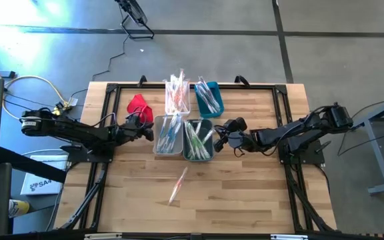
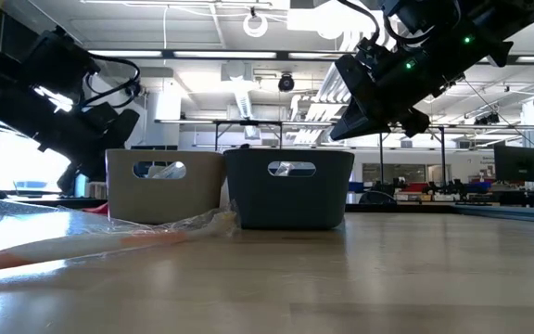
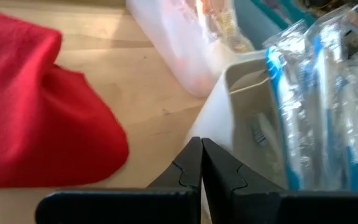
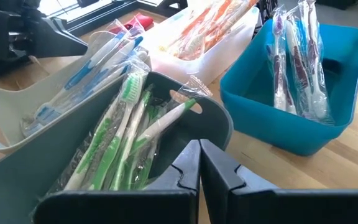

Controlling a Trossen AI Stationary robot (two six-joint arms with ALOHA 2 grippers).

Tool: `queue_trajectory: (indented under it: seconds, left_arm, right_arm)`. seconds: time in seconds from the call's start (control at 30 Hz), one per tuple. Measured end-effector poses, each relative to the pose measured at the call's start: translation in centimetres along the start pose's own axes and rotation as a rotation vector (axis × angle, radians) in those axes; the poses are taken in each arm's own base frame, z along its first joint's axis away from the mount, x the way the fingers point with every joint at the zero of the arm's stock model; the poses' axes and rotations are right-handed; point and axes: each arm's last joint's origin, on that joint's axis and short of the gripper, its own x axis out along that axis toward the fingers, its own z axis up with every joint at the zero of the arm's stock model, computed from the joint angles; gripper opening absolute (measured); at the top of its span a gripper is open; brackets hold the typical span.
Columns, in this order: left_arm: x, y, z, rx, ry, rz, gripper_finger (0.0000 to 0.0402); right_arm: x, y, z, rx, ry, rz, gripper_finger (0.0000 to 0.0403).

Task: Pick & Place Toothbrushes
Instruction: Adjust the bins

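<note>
Wooden table planks (image 1: 245,193) carried four small bins grouped near the far-middle. Most toothbrushes (image 4: 120,134) stood sorted in them: green ones in the dark grey bin (image 1: 198,141), blue ones in the pale bin (image 1: 168,135), orange in the clear bin (image 1: 177,95), purple-handled ones in the teal bin (image 1: 209,97). One wrapped orange toothbrush (image 1: 178,185) lay alone nearer the front edge. Left gripper (image 1: 145,128) hovered beside the pale bin, fingers together, empty. Right gripper (image 1: 223,135) hung by the grey bin, likewise closed. A red cloth (image 1: 139,105) lay left of the bins.
</note>
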Motion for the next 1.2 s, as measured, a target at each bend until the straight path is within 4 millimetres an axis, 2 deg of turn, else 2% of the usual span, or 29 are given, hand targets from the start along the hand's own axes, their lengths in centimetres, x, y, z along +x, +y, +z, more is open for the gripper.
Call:
queue_trajectory:
  seconds: [0.43, 0.77, 1.03, 1.2]
  left_arm:
    - [0.6, -0.2, -0.4, 0.002, -0.003, -0.003, 0.0003]
    - [2.1, -1.7, -0.2, 0.07, 0.017, 0.019, 0.0003]
    - [2.1, -1.4, -0.4, 0.094, 0.036, 0.052, 0.0003]
    - [2.1, -1.4, -0.4, 0.094, 0.034, 0.053, 0.0003]
  right_arm:
    - [0.0, 0.0, 0.0, 0.0, 0.0, 0.0, 0.0002]
    - [0.0, 0.0, 0.0, -0.001, 0.0, 0.0, 0.0003]
    - [0.0, 0.0, 0.0, -0.025, 0.005, 0.003, 0.0003]
    - [0.5, -0.9, -0.1, -0.055, 0.044, -0.051, 0.0003]
